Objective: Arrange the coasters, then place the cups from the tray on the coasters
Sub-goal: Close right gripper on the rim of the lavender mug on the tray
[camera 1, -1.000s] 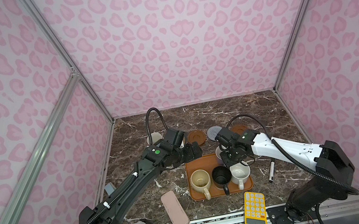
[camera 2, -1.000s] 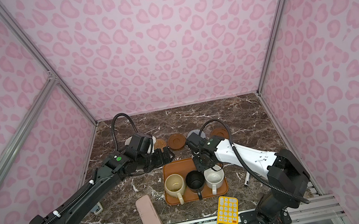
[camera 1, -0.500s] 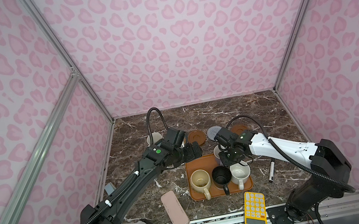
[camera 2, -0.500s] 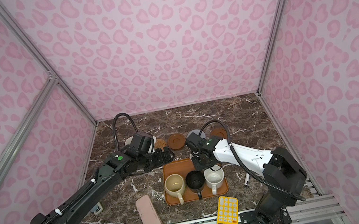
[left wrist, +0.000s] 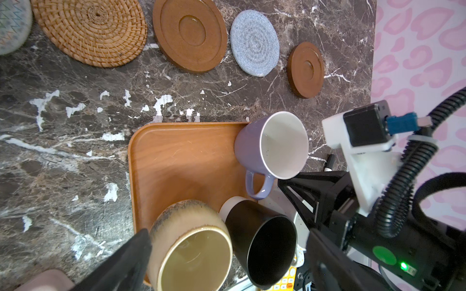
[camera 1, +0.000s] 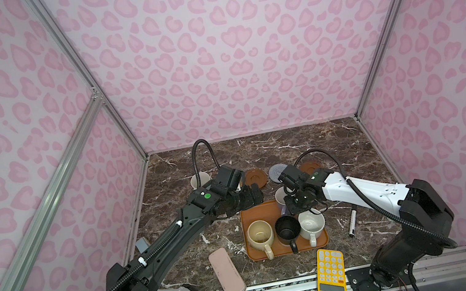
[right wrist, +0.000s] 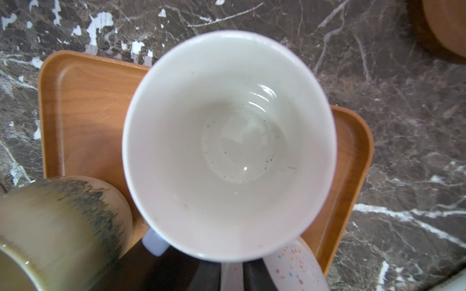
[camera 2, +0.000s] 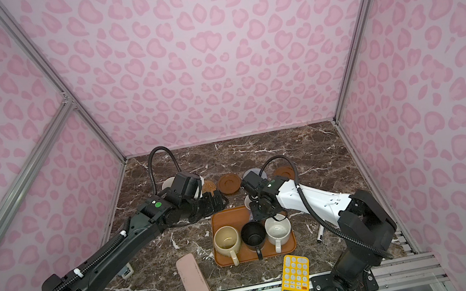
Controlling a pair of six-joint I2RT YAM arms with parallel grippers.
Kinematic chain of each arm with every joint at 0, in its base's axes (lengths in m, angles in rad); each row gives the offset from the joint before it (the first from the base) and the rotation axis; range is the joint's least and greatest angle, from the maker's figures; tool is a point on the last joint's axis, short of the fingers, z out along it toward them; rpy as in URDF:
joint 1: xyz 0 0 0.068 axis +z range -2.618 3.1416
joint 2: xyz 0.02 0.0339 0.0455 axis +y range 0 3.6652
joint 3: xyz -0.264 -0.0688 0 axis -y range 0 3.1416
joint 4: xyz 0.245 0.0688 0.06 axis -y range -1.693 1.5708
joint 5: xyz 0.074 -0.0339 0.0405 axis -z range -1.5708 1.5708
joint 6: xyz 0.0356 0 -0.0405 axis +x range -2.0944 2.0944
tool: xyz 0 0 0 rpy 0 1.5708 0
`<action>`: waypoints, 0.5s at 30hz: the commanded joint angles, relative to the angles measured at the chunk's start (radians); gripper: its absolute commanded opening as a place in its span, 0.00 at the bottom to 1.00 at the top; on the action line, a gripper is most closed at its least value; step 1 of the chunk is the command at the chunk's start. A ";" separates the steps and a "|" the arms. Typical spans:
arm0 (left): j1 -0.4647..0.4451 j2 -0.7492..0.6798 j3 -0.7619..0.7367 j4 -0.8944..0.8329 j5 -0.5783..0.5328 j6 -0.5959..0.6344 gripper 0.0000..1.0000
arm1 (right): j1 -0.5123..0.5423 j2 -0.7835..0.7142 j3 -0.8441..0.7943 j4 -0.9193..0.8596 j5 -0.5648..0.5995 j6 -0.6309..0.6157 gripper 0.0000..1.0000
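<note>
**A:** The right claw [right wrist: 232, 273] is pinched tight on the rim of the lavender handled ceramic mug [left wrist: 254, 148], right beside its handle! That mug is at the far edge of the orange-brown rectangular tray [camera 1: 253, 214].

**B:** Is it off the tray floor?

**A:** I can't tell from these angles.

**B:** And the left claw [camera 1: 253, 196]?

**A:** Spread wide, holding nothing, hovering just beside the tray's far left corner.

**B:** What about the other cups?

**A:** There are three lined up along the tray's near side: a cream-yellow rounded mug [camera 1: 259, 234], a black mug [camera 1: 287, 229] and a speckled white mug [camera 1: 312, 223], all with handles pointing at the near edge.

**B:** Coasters?

**A:** They sit in a row behind the tray, each apart from its neighbour: a woven tan rattan disc [left wrist: 90, 30], a smooth brown rimmed disc [left wrist: 190, 34], a woven grey-blue disc [left wrist: 254, 42] and a second brown rimmed disc [left wrist: 306, 69].
</note>
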 commanded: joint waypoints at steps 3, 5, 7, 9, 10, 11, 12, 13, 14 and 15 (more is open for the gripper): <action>0.000 -0.023 -0.002 0.008 -0.023 -0.008 0.97 | 0.000 -0.006 0.005 0.032 0.033 -0.006 0.06; 0.000 -0.027 -0.008 0.011 -0.027 -0.005 0.98 | -0.001 -0.013 0.010 0.030 0.039 -0.006 0.02; 0.000 -0.022 -0.005 0.006 -0.026 -0.001 0.97 | -0.001 -0.019 0.011 0.030 0.042 -0.006 0.00; -0.001 -0.012 0.006 0.003 -0.021 0.004 0.98 | -0.001 -0.022 0.009 0.032 0.039 -0.003 0.00; -0.001 -0.009 0.009 0.002 -0.021 0.004 0.98 | -0.001 -0.025 0.004 0.037 0.036 -0.002 0.00; -0.001 -0.006 0.013 0.002 -0.022 0.004 0.98 | -0.001 -0.028 0.000 0.043 0.035 -0.003 0.00; -0.001 -0.003 0.015 0.003 -0.022 0.004 0.98 | -0.003 -0.024 -0.002 0.044 0.031 -0.002 0.00; -0.001 0.000 0.018 0.003 -0.021 0.004 0.98 | -0.002 -0.019 0.001 0.040 0.030 -0.002 0.00; 0.000 0.003 0.018 0.003 -0.019 0.005 0.98 | -0.003 -0.016 0.003 0.034 0.030 -0.001 0.00; -0.001 0.006 0.018 0.004 -0.017 0.006 0.98 | -0.003 -0.017 0.002 0.030 0.032 0.000 0.00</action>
